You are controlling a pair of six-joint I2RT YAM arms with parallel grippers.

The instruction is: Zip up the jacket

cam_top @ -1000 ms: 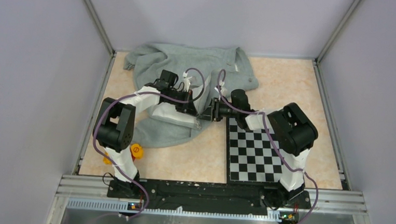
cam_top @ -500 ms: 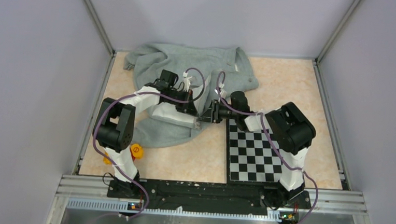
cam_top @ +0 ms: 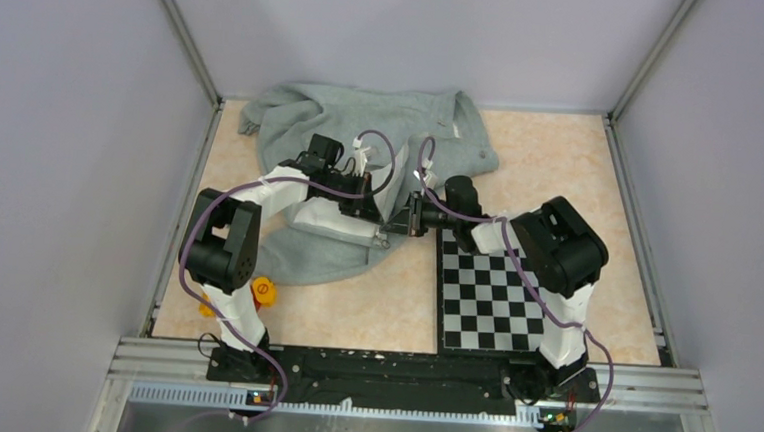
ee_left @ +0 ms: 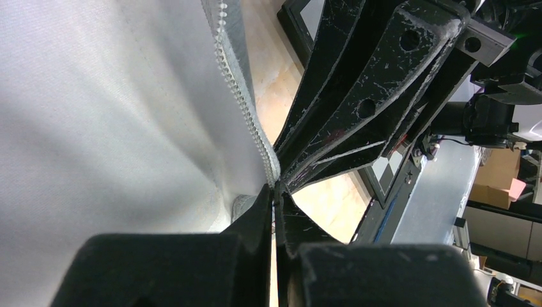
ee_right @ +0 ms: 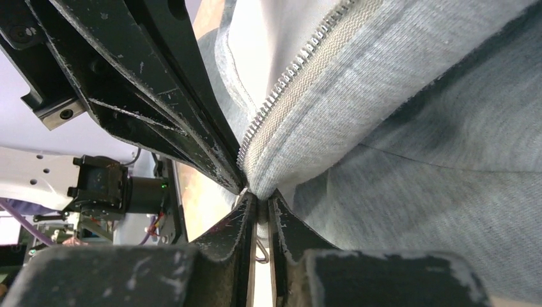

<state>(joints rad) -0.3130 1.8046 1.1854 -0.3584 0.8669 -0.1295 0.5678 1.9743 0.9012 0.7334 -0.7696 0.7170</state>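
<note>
While the large grey-green fleece jacket (cam_top: 364, 125) lies rumpled across the far left of the beige tabletop (cam_top: 352, 314), beside the black-and-white chessboard (cam_top: 498, 303), both grippers meet at its lower front edge. The left gripper (ee_left: 275, 192) has its jaws pressed together on the end of the white zipper tape (ee_left: 246, 115). The right gripper (ee_right: 257, 199) pinches the opposite toothed hem, its fingers all but touching. Compared with a second ago, the right arm has leaned slightly leftward, nudging the meeting point along; the left arm looks unchanged.
</note>
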